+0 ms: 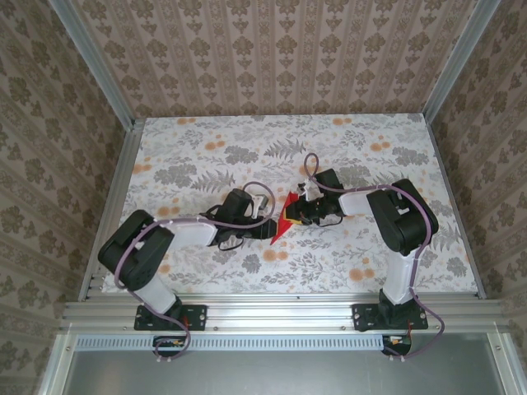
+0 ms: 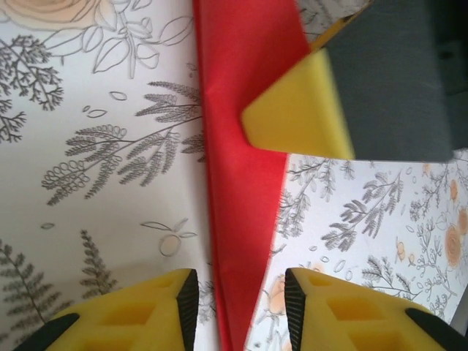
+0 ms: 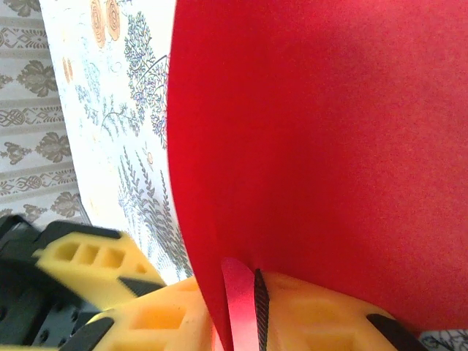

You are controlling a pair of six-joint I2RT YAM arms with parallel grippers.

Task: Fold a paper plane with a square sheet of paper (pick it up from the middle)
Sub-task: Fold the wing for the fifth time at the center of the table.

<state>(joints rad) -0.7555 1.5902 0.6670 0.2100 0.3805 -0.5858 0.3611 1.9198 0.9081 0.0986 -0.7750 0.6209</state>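
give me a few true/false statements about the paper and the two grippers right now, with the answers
1. The right gripper is part open around the red paper. True.
2. The left gripper is clamped tight on the red paper. False: its jaws stand apart, with the paper running between them.
3. The red paper is a flat, unfolded square. False: it is folded into a narrow shape that tapers to a point.
4. The table has a floral pattern. True.
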